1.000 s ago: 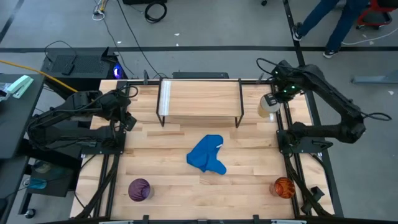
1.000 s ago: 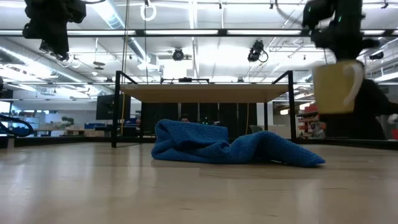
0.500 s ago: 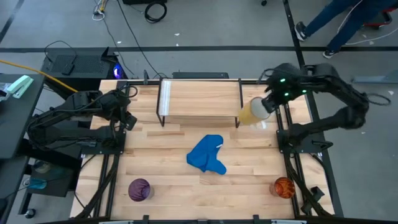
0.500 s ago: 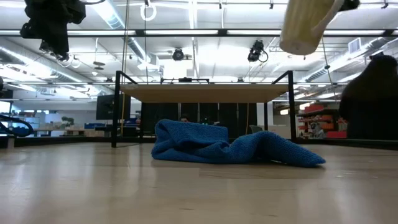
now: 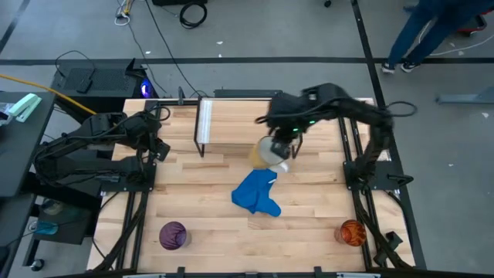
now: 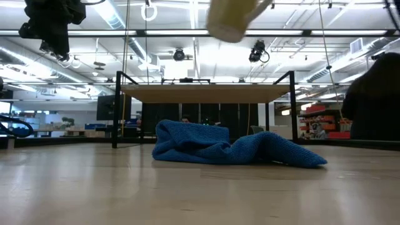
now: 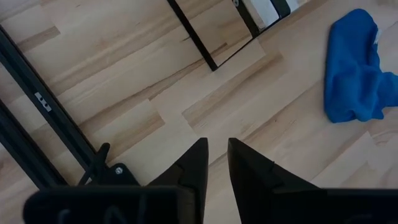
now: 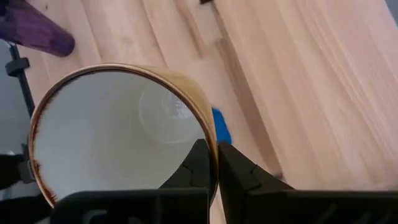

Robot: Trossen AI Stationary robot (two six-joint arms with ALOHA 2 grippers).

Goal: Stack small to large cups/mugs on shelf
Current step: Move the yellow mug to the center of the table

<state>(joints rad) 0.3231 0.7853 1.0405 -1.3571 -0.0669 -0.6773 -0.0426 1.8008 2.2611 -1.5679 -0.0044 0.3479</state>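
The left gripper (image 5: 158, 149) waits at the table's left edge, fingers nearly together, holding nothing; the right gripper (image 5: 282, 149), pinching the yellow mug (image 5: 268, 153) by its rim, has swung it from the right edge to just before the shelf (image 5: 247, 122), above the blue cloth (image 5: 257, 192), so placing looks close

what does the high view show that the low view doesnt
Only the high view: the translucent purple cup and translucent orange cup at the table's near edge, and the right hand gripping the yellow handled mug by its rim. Only the low view: the ceiling lights and the room behind. Both: the mug in the air, the crumpled blue cloth, and the low light-wood shelf on black wire legs.
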